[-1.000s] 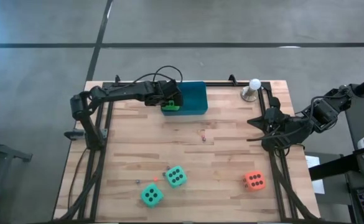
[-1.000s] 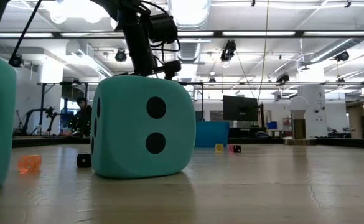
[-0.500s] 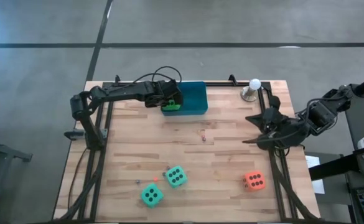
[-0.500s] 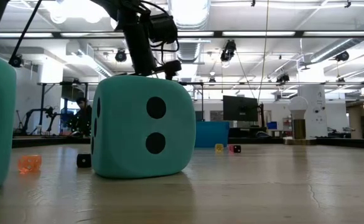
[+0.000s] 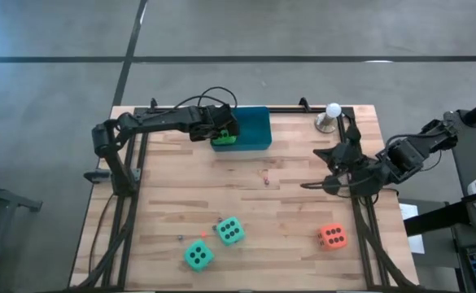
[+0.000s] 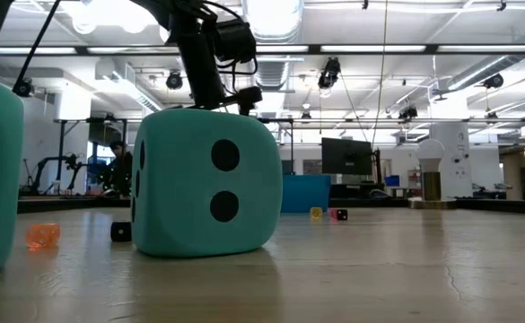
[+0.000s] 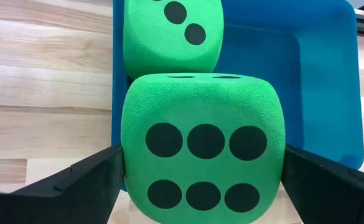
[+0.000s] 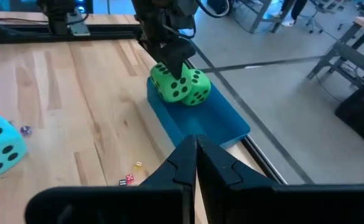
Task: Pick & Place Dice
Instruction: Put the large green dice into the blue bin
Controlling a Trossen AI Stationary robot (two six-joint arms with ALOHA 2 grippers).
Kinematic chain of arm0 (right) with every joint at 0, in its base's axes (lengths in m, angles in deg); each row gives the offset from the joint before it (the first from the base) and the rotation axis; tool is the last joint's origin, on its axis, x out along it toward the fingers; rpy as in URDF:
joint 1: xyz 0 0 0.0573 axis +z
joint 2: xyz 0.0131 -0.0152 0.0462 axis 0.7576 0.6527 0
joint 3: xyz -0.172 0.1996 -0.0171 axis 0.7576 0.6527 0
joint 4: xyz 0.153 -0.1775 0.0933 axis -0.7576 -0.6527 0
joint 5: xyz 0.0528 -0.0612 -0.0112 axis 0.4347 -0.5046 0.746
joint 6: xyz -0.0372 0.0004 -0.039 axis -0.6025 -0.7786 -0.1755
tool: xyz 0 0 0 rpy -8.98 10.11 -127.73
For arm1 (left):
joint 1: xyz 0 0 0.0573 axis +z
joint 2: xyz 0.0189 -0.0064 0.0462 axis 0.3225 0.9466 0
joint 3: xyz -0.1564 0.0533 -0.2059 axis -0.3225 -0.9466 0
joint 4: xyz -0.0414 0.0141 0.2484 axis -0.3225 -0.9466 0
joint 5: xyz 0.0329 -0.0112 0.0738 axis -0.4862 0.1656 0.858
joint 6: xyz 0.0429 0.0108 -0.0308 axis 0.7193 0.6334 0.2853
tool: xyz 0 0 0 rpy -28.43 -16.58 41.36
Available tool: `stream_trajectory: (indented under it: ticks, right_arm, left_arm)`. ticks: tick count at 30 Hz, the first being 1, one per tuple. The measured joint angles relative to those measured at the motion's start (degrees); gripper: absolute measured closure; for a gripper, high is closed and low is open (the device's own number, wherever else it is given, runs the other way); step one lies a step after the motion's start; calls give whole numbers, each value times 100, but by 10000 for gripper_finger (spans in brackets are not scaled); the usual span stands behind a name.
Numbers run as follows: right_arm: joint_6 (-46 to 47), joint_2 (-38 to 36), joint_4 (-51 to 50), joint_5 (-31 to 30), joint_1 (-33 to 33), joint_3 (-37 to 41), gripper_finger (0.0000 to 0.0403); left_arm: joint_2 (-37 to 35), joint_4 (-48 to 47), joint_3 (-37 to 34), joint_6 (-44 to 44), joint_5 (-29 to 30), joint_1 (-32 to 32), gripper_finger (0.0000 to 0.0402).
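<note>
While the left gripper (image 5: 224,133) hangs over the near-left corner of the blue tray (image 5: 254,129), its fingers stand spread wide on either side of a bright green die (image 7: 203,158). The fingers flank it closely; a grip cannot be confirmed, so this reads as the release step. A second green die (image 7: 172,34) already sits in the tray, touching the first on its far side.

Right gripper (image 5: 308,185) is out over the bench (image 5: 181,195) at its right side, fingers pressed together, carrying nothing, pointing toward the middle.

Left on the bench: two teal dice (image 5: 230,231) (image 5: 198,255) near the front edge, close together; an orange-red die (image 5: 331,237) front right, near the bench's right rail.

Next move, as I judge it: left gripper lifts straight up clear of the tray wall, then goes for the teal pair. Right arm is nearer the orange-red die and must spread first.

Room: mid-bench is wide open, only a few tiny loose dice (image 5: 265,177) scattered there. Tray is tight at the left corner; its right half is free. White ball on stand (image 5: 332,114) sits at the back right, well apart.
</note>
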Motion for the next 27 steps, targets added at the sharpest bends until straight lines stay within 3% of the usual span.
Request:
stream_trajectory:
  ticks: [5,12,19,27]
  right_arm:
    - [174,248,141,57,-398,18,394]
    - [106,710,673,691,-1193,144,394]
    - [-930,926,1835,1513,-1774,499,394]
    - [-2245,647,3597,2954,-2664,1312,394]
  left_arm:
    - [0,0,0,2,2,0,3]
    - [0,-2,0,2,13,0,6]
    - [0,-23,0,48,-18,0,4]
    - [-2,-143,0,61,-32,0,3]
